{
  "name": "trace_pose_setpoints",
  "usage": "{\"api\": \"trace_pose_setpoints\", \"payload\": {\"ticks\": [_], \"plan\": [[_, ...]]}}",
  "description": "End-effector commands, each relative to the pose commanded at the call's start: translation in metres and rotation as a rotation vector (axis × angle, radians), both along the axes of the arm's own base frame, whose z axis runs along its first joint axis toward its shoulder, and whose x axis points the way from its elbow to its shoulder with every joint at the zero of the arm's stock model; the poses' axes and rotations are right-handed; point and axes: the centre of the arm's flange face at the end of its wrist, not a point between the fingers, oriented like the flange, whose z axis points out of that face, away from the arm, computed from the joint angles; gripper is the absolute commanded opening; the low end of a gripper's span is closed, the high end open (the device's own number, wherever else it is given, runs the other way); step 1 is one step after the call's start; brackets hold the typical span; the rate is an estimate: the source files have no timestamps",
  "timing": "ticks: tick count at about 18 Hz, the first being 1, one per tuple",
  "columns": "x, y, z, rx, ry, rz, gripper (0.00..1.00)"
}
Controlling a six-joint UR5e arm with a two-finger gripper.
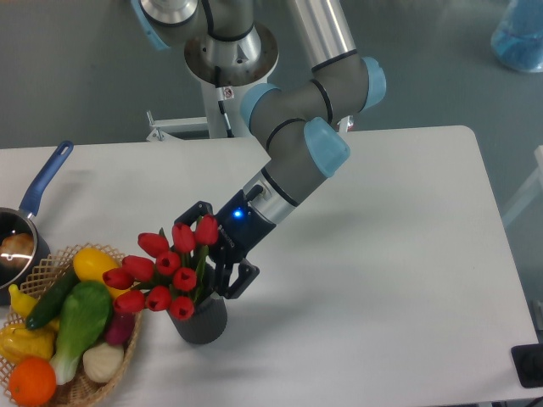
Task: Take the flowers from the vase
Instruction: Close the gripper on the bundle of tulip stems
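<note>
Leaning up and leftward, the bunch of red tulip buds on green stems (165,273) stood in the small dark grey ribbed vase (202,319). The black two-finger gripper (214,254) sat at the bunch's right side — fingers spread, straddling the stems, gripping nothing.

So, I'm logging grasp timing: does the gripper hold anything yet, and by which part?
Nothing held yet, as far as can be seen. The gripper is open, its fingers straddling the flowers near the stems above the vase.

A wicker basket (127,356) is sitting at my table's (382,254) front left corner, holding a yellow pepper (95,264), a green vegetable (81,322), an orange (32,380) and a pale garlic bulb (103,362). Behind it, a blue-handled saucepan (34,203) is resting at the left edge.
</note>
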Motion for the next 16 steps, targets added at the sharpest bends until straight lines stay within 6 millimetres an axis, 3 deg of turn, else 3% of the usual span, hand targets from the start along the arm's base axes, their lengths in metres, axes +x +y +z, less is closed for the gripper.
{"api": "trace_pose_setpoints", "payload": {"ticks": [16], "plan": [[-0.0008, 0.0017, -0.0049, 0.023, -0.025, -0.010, 0.76]]}}
